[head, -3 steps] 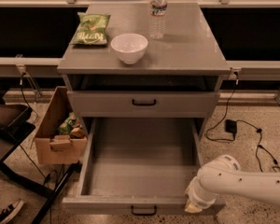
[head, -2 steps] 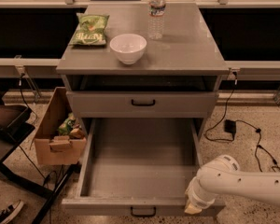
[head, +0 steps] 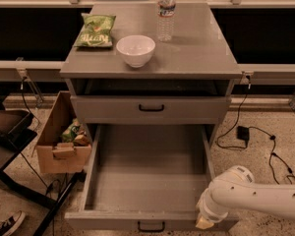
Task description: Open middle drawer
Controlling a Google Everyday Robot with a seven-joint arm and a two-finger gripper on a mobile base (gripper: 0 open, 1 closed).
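Observation:
The top drawer [head: 151, 109] is the flat grey front with a small black centre handle [head: 151, 108], under the cabinet top; it is pushed in. Below it, the middle drawer [head: 147, 181] stands pulled far out and shows a plain grey inside. My white arm [head: 255, 195] reaches in from the lower right. Its gripper [head: 205, 222] sits at the front right corner of the pulled-out lower drawer, about level with and to the right of the middle drawer's handle.
On the cabinet top [head: 201, 48] stand a white bowl [head: 135, 49], a green chip bag [head: 94, 31] and a water bottle [head: 166, 11]. A cardboard box [head: 61, 141] with items sits left of the cabinet. Cables [head: 255, 136] lie on the floor to the right. A shoe [head: 5, 223] shows at lower left.

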